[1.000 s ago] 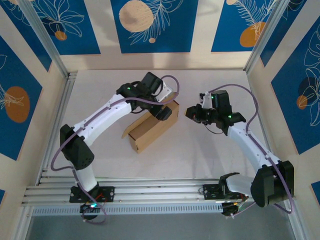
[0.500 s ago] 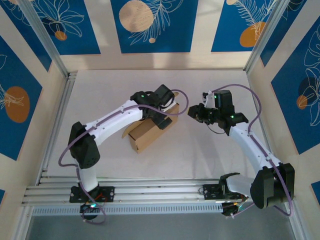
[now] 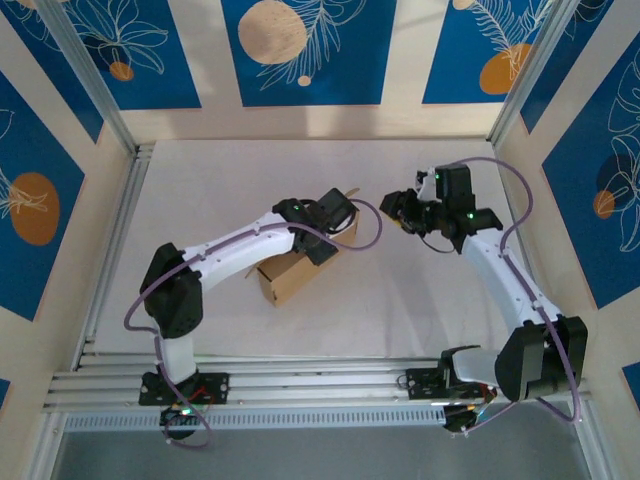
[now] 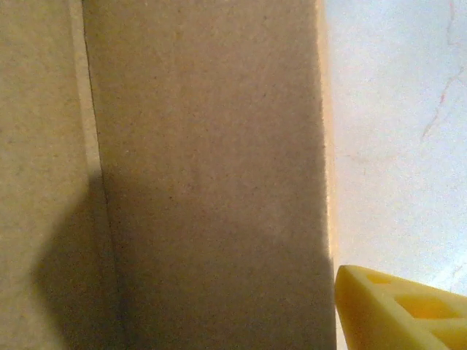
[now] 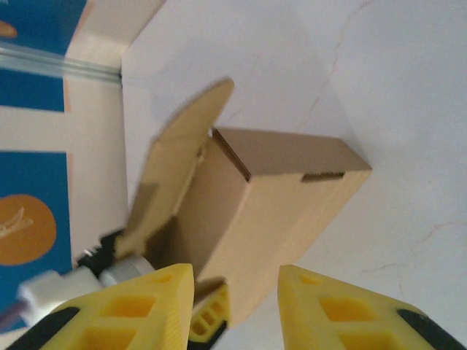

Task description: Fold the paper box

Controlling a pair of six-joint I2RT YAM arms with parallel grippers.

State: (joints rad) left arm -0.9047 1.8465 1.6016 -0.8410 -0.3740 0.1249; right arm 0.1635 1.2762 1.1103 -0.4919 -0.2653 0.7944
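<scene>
The paper box [image 3: 288, 274] is a brown cardboard box lying slantwise on the white table, with one rounded flap [image 3: 351, 196] standing up at its far right end. My left gripper [image 3: 336, 224] is down at that end. In the left wrist view a cardboard wall [image 4: 204, 182] is right in front of the lens, and one yellow finger [image 4: 398, 310] lies just outside it; the other finger is hidden. My right gripper [image 3: 394, 207] hovers to the right of the box, apart from it. Its yellow jaws [image 5: 235, 283] stand apart with nothing between them, facing the box [image 5: 292, 211] and the raised flap [image 5: 182, 153].
Aluminium rails [image 3: 300, 385] run along the near edge and another rail [image 3: 115, 240] runs down the left side. Beige and blue wall panels [image 3: 300, 50] close in the table [image 3: 220, 180] at the back and on both sides.
My left arm has lowered its gripper onto the box's right end. My right gripper has moved a little farther back, and its jaws have parted.
</scene>
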